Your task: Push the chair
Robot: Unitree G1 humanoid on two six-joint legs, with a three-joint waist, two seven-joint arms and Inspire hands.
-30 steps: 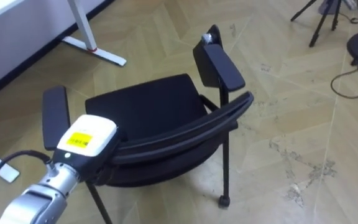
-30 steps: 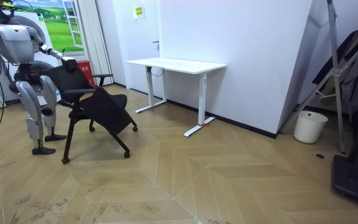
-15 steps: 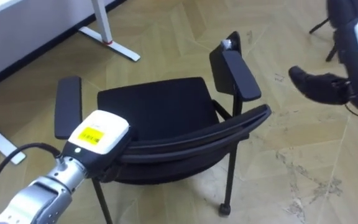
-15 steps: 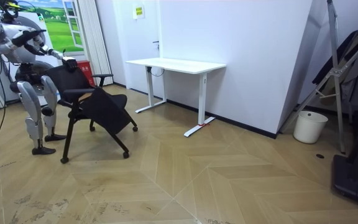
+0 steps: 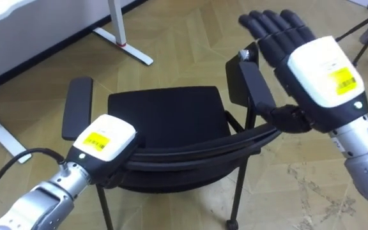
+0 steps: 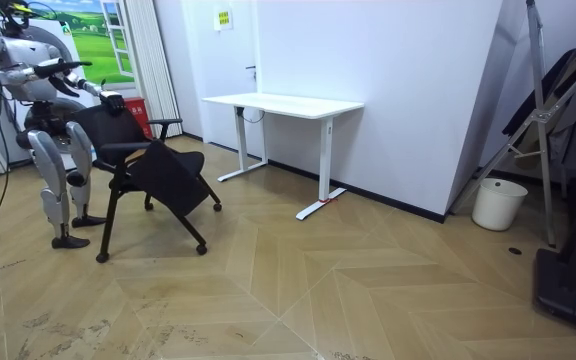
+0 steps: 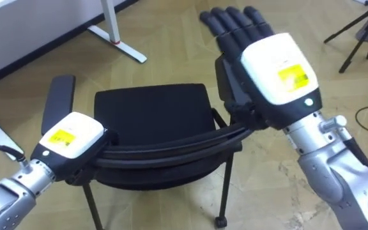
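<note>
Chair (image 5: 165, 121) stands just before me, my left hand (image 5: 101, 144) on the left end of its backrest (image 5: 190, 150), grip I cannot tell, my right hand (image 5: 318, 67) spread wide above the right armrest (image 5: 251, 86); I judge it must settle on the backrest next, then both push.

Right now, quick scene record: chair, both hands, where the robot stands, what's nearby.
chair: black armchair, seat facing the desk
left hand: on the left end of the backrest
right hand: held over the right armrest, fingers straight; contact with the chair unclear
robot: stands behind the chair, at the room view's left
nearby: white desk beyond the chair; white bucket by the wall at the room view's right
</note>
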